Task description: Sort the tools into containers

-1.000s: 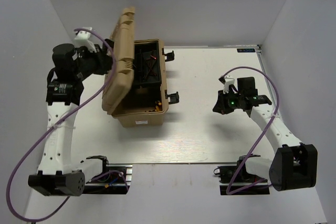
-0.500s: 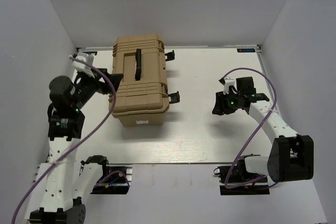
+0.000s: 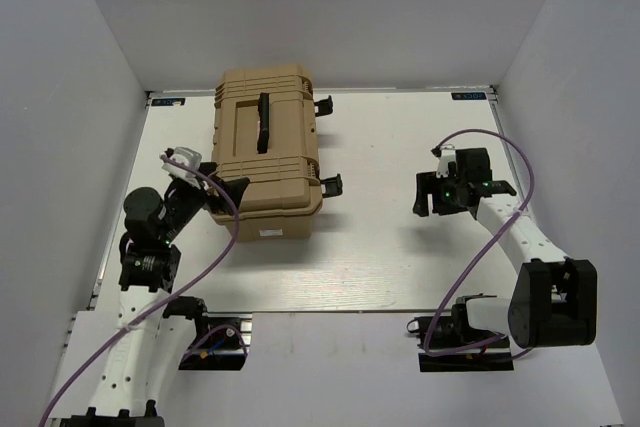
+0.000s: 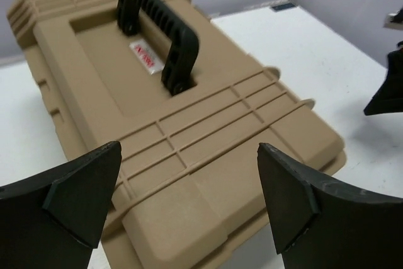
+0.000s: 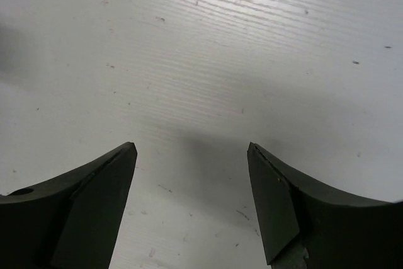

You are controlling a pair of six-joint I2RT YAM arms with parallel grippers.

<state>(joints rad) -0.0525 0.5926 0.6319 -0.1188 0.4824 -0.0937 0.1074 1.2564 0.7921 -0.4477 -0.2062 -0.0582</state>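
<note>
Presently: bench (image 3: 400,247), white. Tan case (image 3: 265,162), lid shut; tools unseen, presumably inside. Left gripper (image 4: 189,152), jaws wide, empty, beside its near corner. Right gripper (image 5: 192,146), jaws wide, empty, over bench. Side latches (image 3: 331,185) look unfastened; press each squarely.

The white table (image 3: 400,247) is filling the middle of the frame, its surface showing fine scuffs and specks up close. A tan box (image 3: 265,172) is sitting on it, upper left of centre, lid lying shut. Its black handle (image 3: 263,123) is standing up from the top, and two black latches (image 3: 331,185) are sticking out from its right side.
</note>
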